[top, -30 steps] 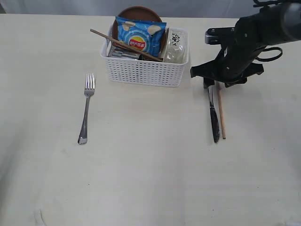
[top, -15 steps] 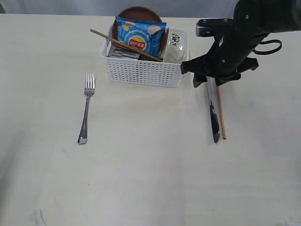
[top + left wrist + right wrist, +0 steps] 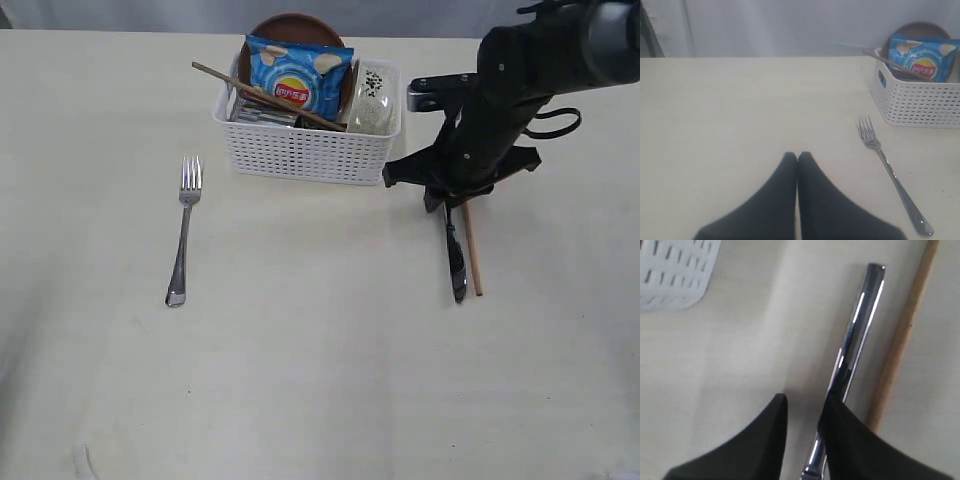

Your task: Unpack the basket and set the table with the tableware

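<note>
The white basket [image 3: 305, 155] stands at the back of the table [image 3: 320, 380]. It holds a brown plate [image 3: 295, 28], a blue chip bag [image 3: 297, 78], one chopstick [image 3: 260, 95] lying aslant, and a pale speckled item [image 3: 372, 100]. A steel fork [image 3: 183, 235] lies to its front left. A knife [image 3: 455, 255] and a second chopstick [image 3: 471, 255] lie side by side to its front right. My right gripper [image 3: 447, 200] hangs low over the knife's far end, its jaws partly open [image 3: 805, 400], one finger over the knife [image 3: 860, 320]. My left gripper [image 3: 797, 156] is shut and empty, well away from the fork [image 3: 885, 160].
The basket's corner [image 3: 675, 270] is close beside my right gripper. The chopstick [image 3: 902, 335] lies just past the knife. The basket [image 3: 915, 100] shows far off in the left wrist view, beyond the fork.
My right arm has swung left and moved level over the knife's end, and its jaws have narrowed. The fork, the basket and the left gripper have not moved.
</note>
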### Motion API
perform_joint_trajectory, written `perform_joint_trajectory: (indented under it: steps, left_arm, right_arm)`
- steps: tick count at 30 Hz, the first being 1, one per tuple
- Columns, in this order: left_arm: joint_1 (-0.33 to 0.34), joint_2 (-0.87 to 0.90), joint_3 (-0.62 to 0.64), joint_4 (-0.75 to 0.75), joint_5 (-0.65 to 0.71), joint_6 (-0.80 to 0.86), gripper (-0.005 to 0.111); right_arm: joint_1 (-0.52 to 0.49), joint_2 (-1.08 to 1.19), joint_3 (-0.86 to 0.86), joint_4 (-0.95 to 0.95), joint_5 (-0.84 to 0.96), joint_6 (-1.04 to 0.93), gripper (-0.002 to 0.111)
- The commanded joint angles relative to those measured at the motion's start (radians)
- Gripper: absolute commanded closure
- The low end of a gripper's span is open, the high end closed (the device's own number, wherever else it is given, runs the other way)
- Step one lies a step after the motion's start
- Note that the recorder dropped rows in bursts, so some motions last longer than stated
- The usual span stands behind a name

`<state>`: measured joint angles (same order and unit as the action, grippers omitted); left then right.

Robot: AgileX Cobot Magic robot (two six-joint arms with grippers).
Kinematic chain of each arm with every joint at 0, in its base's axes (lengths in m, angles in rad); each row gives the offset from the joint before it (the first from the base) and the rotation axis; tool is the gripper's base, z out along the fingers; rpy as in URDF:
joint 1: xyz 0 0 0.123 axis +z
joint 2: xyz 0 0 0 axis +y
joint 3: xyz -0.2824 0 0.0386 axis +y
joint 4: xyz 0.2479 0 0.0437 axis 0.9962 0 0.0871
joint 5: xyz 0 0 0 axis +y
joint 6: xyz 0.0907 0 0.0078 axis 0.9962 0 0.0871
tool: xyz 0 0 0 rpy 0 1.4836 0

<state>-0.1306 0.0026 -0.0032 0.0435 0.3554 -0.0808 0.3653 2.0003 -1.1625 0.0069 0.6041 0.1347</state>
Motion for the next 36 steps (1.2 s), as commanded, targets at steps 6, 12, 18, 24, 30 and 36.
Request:
perform_joint_trajectory:
  steps: [6, 12, 18, 24, 30, 36]
  left_arm:
    - [0.002, -0.003, 0.003, 0.009, -0.011, -0.004, 0.107]
    - [0.002, -0.003, 0.003, 0.009, -0.011, -0.004, 0.107]
    - [0.002, -0.003, 0.003, 0.009, -0.011, -0.004, 0.107]
    - [0.002, -0.003, 0.003, 0.009, -0.011, -0.004, 0.107]
    - [0.002, -0.003, 0.003, 0.009, -0.011, -0.004, 0.107]
    - [0.002, -0.003, 0.003, 0.009, -0.011, -0.004, 0.107]
  right_arm:
    - [0.0, 0.019, 0.001, -0.007, 0.007, -0.018, 0.083]
    - [0.0, -0.037, -0.028, -0.007, 0.014, -0.018, 0.083]
    - [-0.014, -0.05, -0.059, -0.042, -0.019, -0.018, 0.091]
    - [-0.014, -0.006, -0.059, -0.06, -0.035, -0.017, 0.109]
    - [-0.014, 0.009, -0.059, -0.091, -0.084, 0.011, 0.109]
    - [-0.014, 0.006, -0.059, -0.226, -0.099, 0.143, 0.109]
